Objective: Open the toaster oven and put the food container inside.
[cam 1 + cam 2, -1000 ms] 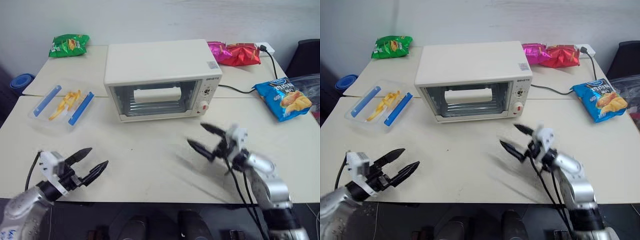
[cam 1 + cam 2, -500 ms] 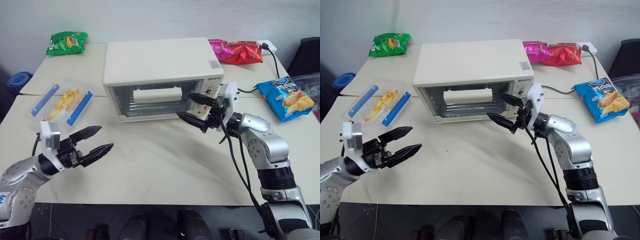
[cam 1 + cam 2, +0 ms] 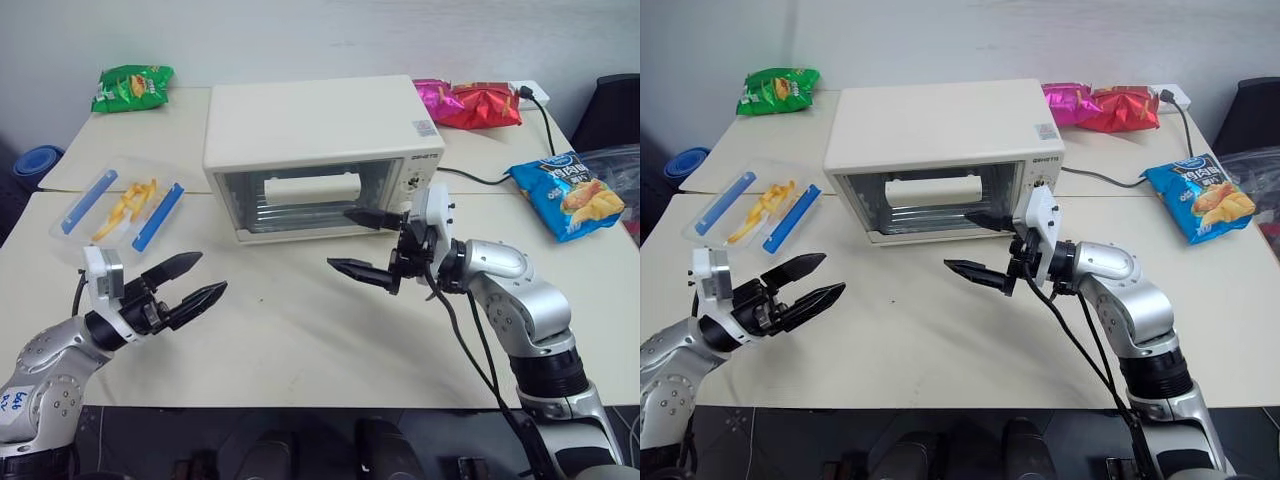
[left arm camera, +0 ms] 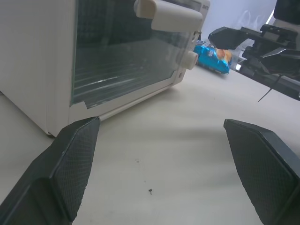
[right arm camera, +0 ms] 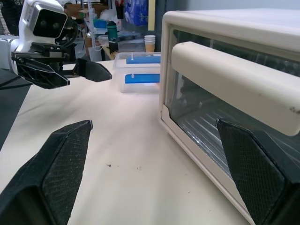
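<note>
Stood on the table (image 3: 300,330) with long axis running left to right, glass door shut and facing the robot: toaster oven (image 3: 325,155). Lay to its left, close beside it, angled away leftward: food container (image 3: 121,205). Hovered before the door, fingers spread, empty: right gripper (image 3: 363,243). Waited near the front edge, spread, empty: left gripper (image 3: 192,281).

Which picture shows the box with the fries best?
The left eye view: the food container lies whole on the table, fries and blue clips visible. The right eye view shows the same; the right wrist view shows it far off.
</note>
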`<state>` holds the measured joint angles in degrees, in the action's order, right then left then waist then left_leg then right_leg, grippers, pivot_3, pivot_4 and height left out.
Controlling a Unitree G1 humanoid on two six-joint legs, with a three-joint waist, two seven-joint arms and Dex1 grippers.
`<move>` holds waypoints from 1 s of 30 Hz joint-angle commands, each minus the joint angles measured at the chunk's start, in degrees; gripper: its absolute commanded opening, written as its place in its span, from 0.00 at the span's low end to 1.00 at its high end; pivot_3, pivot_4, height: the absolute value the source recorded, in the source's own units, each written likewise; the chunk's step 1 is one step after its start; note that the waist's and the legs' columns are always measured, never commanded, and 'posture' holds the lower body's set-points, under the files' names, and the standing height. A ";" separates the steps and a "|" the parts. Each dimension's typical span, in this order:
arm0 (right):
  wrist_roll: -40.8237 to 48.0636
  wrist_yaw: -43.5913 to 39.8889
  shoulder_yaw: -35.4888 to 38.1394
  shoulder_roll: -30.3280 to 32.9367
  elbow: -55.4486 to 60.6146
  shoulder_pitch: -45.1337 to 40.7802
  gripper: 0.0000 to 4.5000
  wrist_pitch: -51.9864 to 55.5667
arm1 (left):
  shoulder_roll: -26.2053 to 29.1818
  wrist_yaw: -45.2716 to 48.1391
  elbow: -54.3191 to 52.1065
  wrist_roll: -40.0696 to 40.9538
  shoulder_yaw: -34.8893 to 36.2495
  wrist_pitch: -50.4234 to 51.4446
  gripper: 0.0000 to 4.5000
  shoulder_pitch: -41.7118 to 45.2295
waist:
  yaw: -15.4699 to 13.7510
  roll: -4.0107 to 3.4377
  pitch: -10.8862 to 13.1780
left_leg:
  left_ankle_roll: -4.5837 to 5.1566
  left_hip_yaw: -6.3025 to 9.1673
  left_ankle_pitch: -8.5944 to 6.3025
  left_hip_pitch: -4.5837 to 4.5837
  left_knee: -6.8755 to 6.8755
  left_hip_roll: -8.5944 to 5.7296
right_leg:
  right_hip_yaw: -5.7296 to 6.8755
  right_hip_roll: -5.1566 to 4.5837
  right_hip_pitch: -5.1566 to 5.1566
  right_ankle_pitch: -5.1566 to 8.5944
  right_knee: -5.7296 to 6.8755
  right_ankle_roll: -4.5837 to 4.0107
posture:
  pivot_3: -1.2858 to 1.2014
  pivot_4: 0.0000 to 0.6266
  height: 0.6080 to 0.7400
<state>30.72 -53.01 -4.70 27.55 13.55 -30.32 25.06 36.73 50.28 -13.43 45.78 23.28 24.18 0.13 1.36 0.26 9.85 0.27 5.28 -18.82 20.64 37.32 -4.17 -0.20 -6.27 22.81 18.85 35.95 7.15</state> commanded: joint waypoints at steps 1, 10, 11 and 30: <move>0.47 4.29 2.37 0.07 2.70 0.98 0.97 2.76 | 0.43 1.48 0.83 -0.39 -0.14 -0.85 1.00 1.45 | 0.00 0.00 0.00 | 0.00 0.01 0.00 0.00 0.00 0.00 | 0.00 0.00 0.00 0.00 0.00 0.00 | 0.52 0.24 1.00; -3.31 8.08 3.10 -1.98 -6.36 -5.20 0.97 -0.25 | 0.54 2.81 -3.81 3.37 -0.90 2.51 1.00 3.44 | 0.19 0.00 0.00 | -0.03 0.03 0.01 0.00 -0.08 0.02 | 0.00 0.02 0.05 0.00 -0.01 0.00 | 0.52 0.24 1.00; -3.18 7.58 2.90 -2.54 -6.59 -5.89 0.97 -0.81 | 0.10 2.07 -4.74 3.38 -0.94 2.18 1.00 3.96 | 0.18 0.00 0.00 | -0.03 0.03 0.02 0.00 -0.09 0.02 | 0.00 0.02 0.05 0.00 -0.01 0.00 | 0.52 0.24 1.00; 0.30 -1.18 -0.63 3.03 7.23 4.48 1.00 4.65 | 5.14 -2.34 2.76 11.09 5.64 9.33 0.81 14.78 | 0.31 0.02 0.01 | -0.08 0.05 0.05 0.59 0.13 -0.01 | -0.06 0.07 0.71 0.00 0.25 0.00 | 0.52 0.24 1.00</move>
<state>30.61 -53.38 -4.86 30.72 17.81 -25.44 31.23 41.16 47.19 -12.18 56.80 28.22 33.56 14.00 1.66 0.28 9.86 0.19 5.34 -18.78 21.16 37.41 -4.22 -0.26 -6.17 23.55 18.85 36.24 7.15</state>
